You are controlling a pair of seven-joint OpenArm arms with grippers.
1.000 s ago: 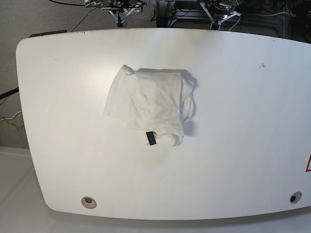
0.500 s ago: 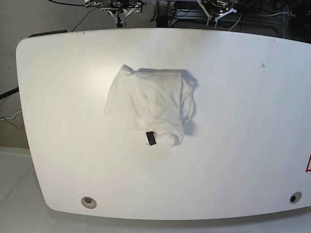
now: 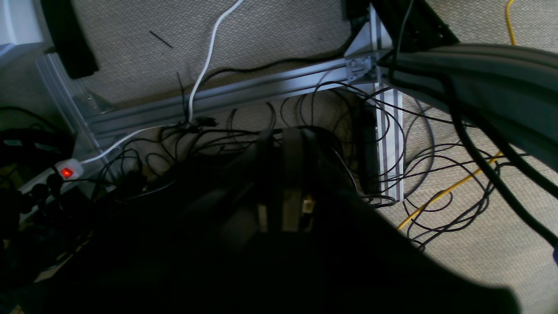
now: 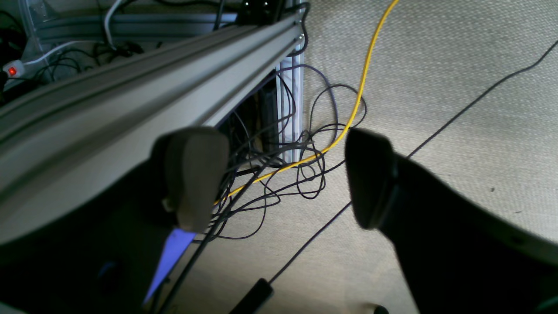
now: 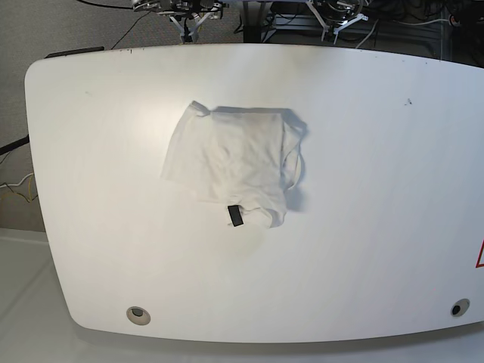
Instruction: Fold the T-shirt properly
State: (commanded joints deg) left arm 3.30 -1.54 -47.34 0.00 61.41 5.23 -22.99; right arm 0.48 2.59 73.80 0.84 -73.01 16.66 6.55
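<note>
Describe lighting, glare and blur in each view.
Base: bright glare washes the white table, so the T-shirt barely contrasts, with a soft shadow on its right. Left wrist: lower half nearly black, the left end effector underexposed. Right wrist: the right end effector blurred, close and backlit, carpet sharp.

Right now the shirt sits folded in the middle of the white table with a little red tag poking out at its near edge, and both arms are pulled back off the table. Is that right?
Not quite: the tag is black, not red, as the base view shows. The rest holds. The T-shirt lies folded on the white table, and both arms are back beyond its far edge.
</note>
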